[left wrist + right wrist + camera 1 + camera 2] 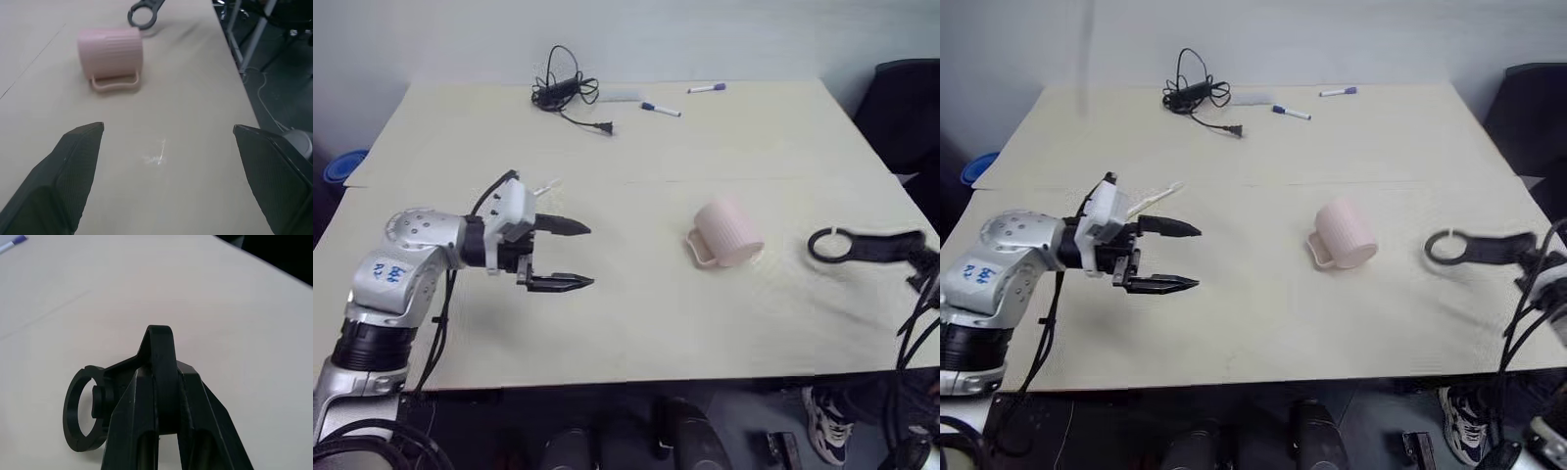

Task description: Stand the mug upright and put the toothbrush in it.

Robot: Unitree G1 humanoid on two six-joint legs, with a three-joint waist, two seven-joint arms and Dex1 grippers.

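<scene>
Near the middle of the table (636, 323), the mug (728, 233) lies on its side, its loop handle against the tabletop and turned toward the robot's left; in the left wrist view its ribbed wall and handle face the camera. To the left of the mug, well apart from it, the left gripper (576, 255) hangs over the bare tabletop with its two black fingers spread wide, holding nothing and pointing toward the mug. Just behind that gripper, farther from the mug, the toothbrush (1157, 198) lies on the table, partly hidden by the wrist. To the right of the mug, near the table's edge, rests a black tool with a ring end (862, 245), its ring turned toward the mug. In the right wrist view the right gripper (164, 377) has its fingers drawn together around the flat handle of this tool, with the ring lying just beside them. Beyond the mug, at the far edge of the table, lie a coiled black cable (566, 90) and two marker pens (661, 109), all well apart from the mug.
</scene>
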